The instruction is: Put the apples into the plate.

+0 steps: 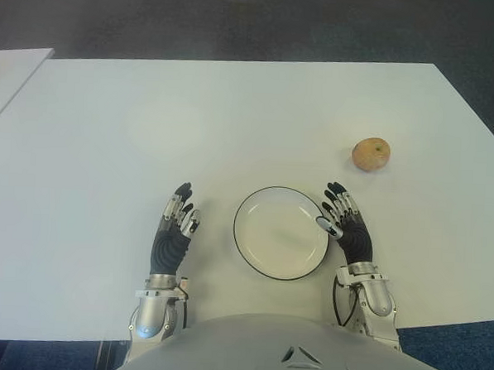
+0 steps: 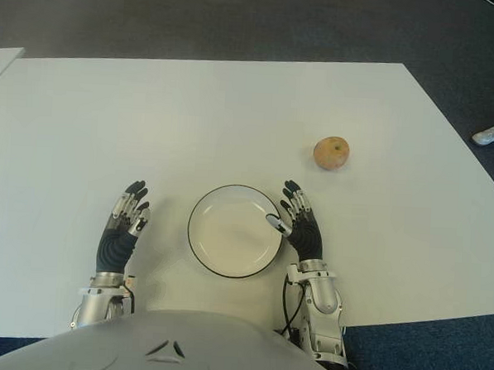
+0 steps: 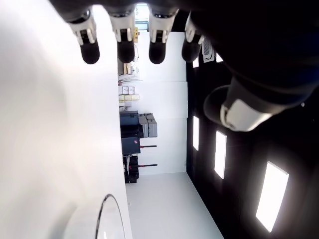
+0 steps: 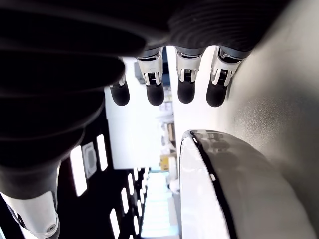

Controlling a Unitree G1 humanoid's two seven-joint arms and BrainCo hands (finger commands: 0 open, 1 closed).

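Nothing grasped yet: I see both hands, left hand (image 1: 174, 223) and right hand (image 1: 344, 223), released beside the empty plate (image 1: 252, 250), so next my right must reach the apple (image 1: 371, 153) at right of frame

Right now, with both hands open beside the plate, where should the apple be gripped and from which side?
Grip the apple around its widest middle, coming from above with the right hand, the nearer one. It sits stem-dimple up, alone on bare table beyond the plate, so fingers can likely close around its round sides unobstructed.
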